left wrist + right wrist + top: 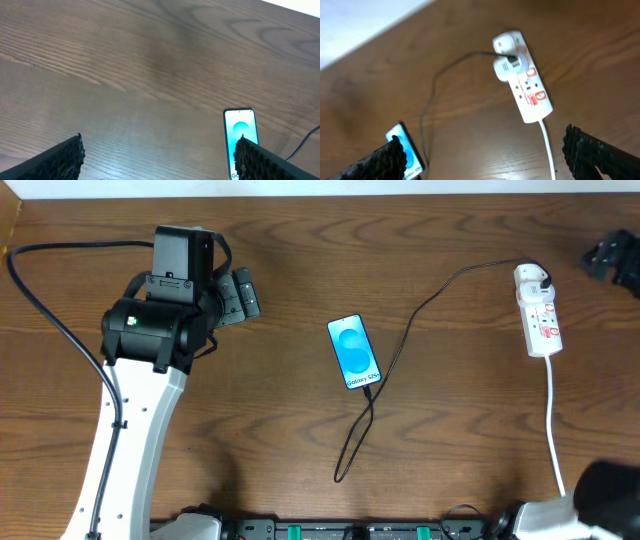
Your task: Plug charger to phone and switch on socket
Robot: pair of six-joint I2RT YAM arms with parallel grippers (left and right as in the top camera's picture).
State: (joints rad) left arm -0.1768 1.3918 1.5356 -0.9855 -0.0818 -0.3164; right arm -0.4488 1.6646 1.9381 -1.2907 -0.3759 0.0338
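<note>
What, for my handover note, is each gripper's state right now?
Left gripper: open, holding nothing.
Right gripper: open, holding nothing.

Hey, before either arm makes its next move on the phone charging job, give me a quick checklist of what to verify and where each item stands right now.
1. Left gripper open and empty: ok.
2. Right gripper open and empty: ok.
3. Phone lying flat, screen up: ok.
4. Charger joined to the socket: ok.
5. Charger tip seated in the phone: cannot tell; it ends by the phone's lower edge.
6. Socket switched on: cannot tell.
</note>
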